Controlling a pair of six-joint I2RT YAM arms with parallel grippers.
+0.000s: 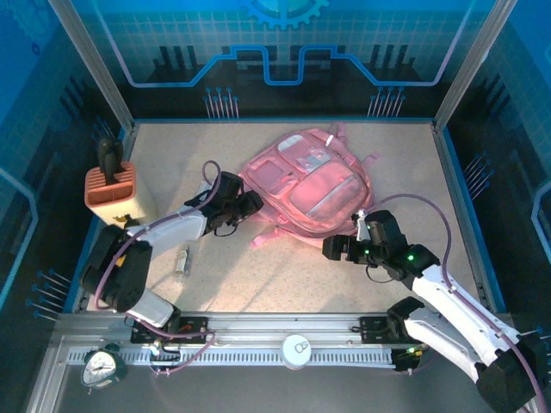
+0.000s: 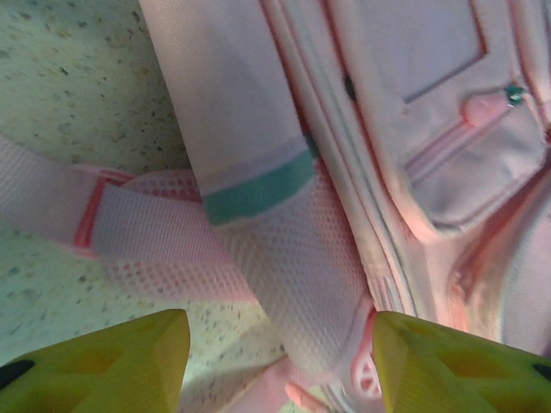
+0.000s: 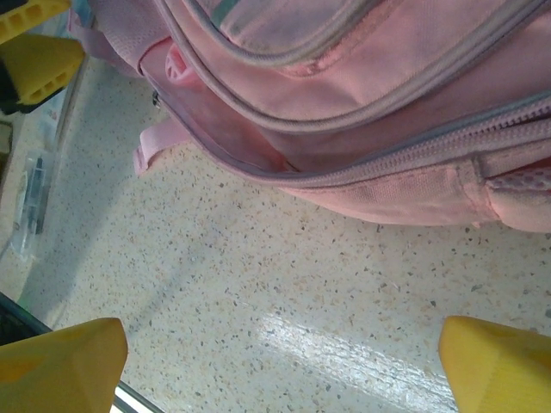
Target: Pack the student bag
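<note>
Robotics lab cell, aluminium frame (image 1: 93, 60), blue circuit-print walls (image 1: 284, 34), speckled tabletop (image 1: 284, 275)

The large soft pink fabric backpack (image 2: 258, 129) is cut off at the left wrist view's edges and blurred; a small pale slim object (image 1: 182, 260), near left on the speckled table (image 1: 284, 275), is too small to identify.

Pink student bag (image 1: 310, 185), beige speckled table (image 1: 258, 284)
</note>
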